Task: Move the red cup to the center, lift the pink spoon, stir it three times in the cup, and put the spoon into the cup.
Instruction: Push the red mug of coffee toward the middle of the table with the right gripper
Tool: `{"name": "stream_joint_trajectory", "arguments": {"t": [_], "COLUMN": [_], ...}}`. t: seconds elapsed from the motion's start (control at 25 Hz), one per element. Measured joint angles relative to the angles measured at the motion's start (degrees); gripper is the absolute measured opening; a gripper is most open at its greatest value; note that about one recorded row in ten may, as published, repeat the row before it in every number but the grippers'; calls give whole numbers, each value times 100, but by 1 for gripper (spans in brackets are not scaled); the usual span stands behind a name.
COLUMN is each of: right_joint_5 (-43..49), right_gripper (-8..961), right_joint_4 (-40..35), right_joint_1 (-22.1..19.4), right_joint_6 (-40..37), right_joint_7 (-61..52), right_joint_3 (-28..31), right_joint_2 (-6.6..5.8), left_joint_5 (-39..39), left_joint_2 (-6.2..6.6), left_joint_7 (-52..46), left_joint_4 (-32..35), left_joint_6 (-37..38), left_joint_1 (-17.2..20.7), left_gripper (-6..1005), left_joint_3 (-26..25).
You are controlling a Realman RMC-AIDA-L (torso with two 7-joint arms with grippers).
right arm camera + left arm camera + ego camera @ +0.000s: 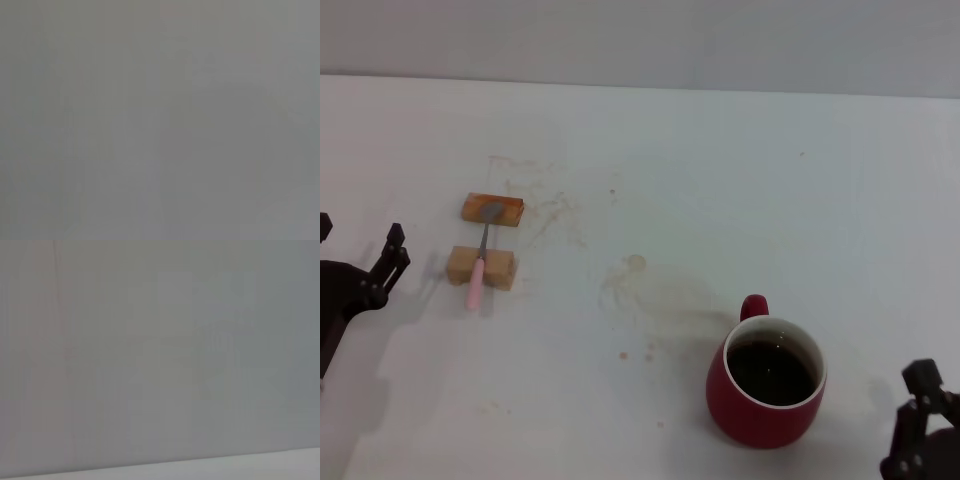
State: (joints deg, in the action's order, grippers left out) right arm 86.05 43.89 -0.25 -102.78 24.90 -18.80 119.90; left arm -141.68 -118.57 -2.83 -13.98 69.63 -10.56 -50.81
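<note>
Nothing done yet. Red cup (767, 381) sits right of center (640, 290), untouched. Pink spoon (478, 268) rests across wooden blocks (480, 267), far left of cup. Both tools parked; spread impossible to tell.

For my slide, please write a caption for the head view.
Red cup of dark liquid near right tool; pink spoon bridges two wooden blocks.

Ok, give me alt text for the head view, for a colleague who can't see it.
A red cup of dark liquid stands near the right pincer on a white table. Far left, a pink spoon lies across two wooden blocks, beside the left pincer.
</note>
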Motion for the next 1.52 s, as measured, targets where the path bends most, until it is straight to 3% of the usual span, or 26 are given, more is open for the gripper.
{"name": "stream_joint_trajectory", "arguments": {"t": [0.8, 1.52], "right_joint_5": [10, 140], "right_gripper": [1, 0], "right_joint_4": [346, 432], "right_joint_1": [-466, -14], "right_joint_6": [1004, 1282], "right_joint_7": [2, -17], "right_joint_3": [-283, -289], "right_joint_2": [-2, -1], "left_joint_5": [0, 0], "left_joint_2": [18, 9], "left_joint_7": [2, 2], "left_joint_4": [74, 133], "left_joint_6": [-14, -88], "left_joint_1": [-100, -193], "left_gripper": [843, 843], "left_joint_3": [-7, -8]}}
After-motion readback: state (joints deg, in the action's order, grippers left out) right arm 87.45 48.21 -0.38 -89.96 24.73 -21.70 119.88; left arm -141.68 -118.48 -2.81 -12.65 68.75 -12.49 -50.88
